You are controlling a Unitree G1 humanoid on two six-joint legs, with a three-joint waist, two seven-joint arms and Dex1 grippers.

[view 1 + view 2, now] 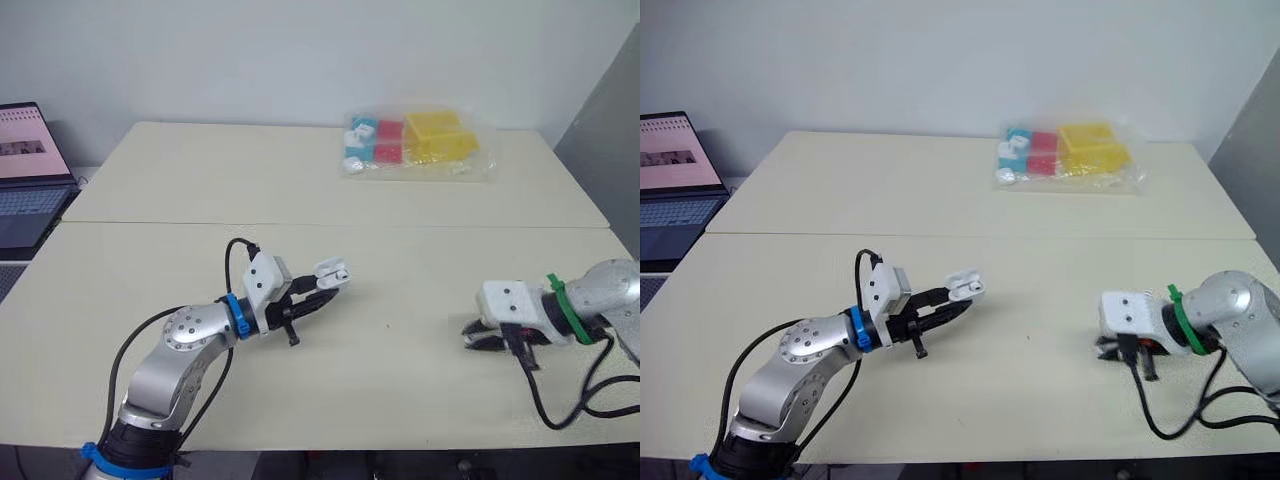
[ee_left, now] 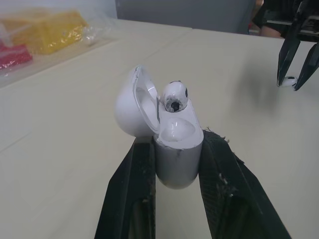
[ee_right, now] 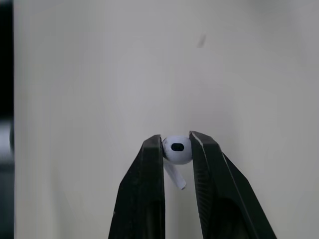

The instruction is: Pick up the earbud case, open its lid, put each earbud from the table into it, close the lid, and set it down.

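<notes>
Left eye view: left gripper clamps the earbud case; right gripper is well to its right, low over the table.
Left wrist view: lid open, seated earbud in, neighbouring socket empty.
Right wrist view: jaws pinch the second earbud, stem trailing back between them.

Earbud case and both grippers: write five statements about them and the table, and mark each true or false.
1. The left gripper clamps the white plastic earbud case. True.
2. The case's lid is shut. False: the lid stands open.
3. One white earbud sits in the case. True.
4. The right gripper is open and empty. False: it is shut on a second white earbud on the beige table.
5. A clear plastic bag of coloured blocks lies at the table's far side. True.
</notes>
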